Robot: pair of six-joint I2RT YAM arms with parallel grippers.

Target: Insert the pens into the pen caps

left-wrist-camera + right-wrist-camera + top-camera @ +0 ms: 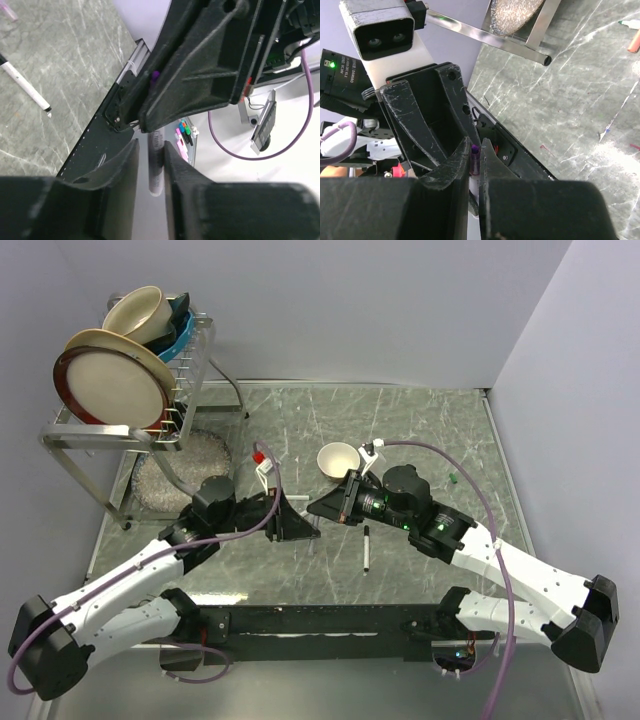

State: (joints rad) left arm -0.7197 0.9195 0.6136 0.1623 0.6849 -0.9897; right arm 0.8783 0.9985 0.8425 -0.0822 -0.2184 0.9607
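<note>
White pen (156,170) sits clamped in the left gripper (313,530). The right gripper (314,508) pinches a small purple-tipped piece (474,152) just beside it.

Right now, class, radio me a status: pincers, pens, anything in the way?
Left pincer shut on a pen. Right pincer shut on a purple-tipped piece, both nose to nose. Spare pen lies apart, not in the way.

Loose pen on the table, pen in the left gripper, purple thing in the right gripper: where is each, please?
Loose pen (366,549), top view, middle of its white barrel.
Held pen (155,160), left wrist view, middle of the visible barrel.
Purple thing (474,152), right wrist view, its visible top end.
</note>
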